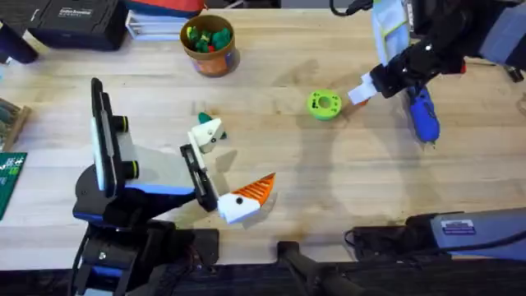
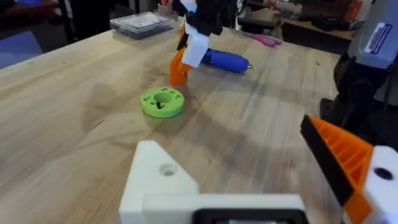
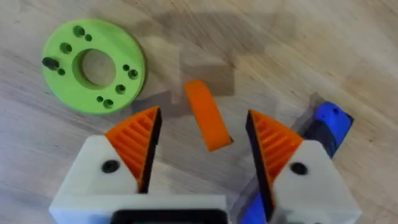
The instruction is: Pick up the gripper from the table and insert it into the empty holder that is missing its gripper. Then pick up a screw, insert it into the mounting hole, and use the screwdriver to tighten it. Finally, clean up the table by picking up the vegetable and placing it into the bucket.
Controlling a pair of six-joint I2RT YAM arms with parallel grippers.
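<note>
The orange gripper wedge [image 3: 207, 118] lies flat on the table between the orange ribbed pads of my right gripper [image 3: 200, 124], which is open around it without touching it. In the overhead view my right gripper [image 1: 359, 93] is low over the table, just right of the green disc [image 1: 324, 104]. The blue screwdriver [image 1: 423, 115] lies right beside it. My left gripper [image 1: 233, 164] is open: one finger is the bare white holder [image 2: 165, 180], the other carries an orange pad [image 2: 348, 162]. A dark screw [image 3: 50, 62] stands in the disc. The teal vegetable [image 1: 203, 118] lies by the holder. The bucket [image 1: 209, 43] stands at the back.
A black case [image 1: 74, 20] and stacked papers [image 1: 156, 25] sit at the back left. A green circuit board [image 1: 10, 177] lies at the left edge. A clear plastic box [image 2: 140, 23] and scissors [image 2: 267, 40] rest at the table's far side.
</note>
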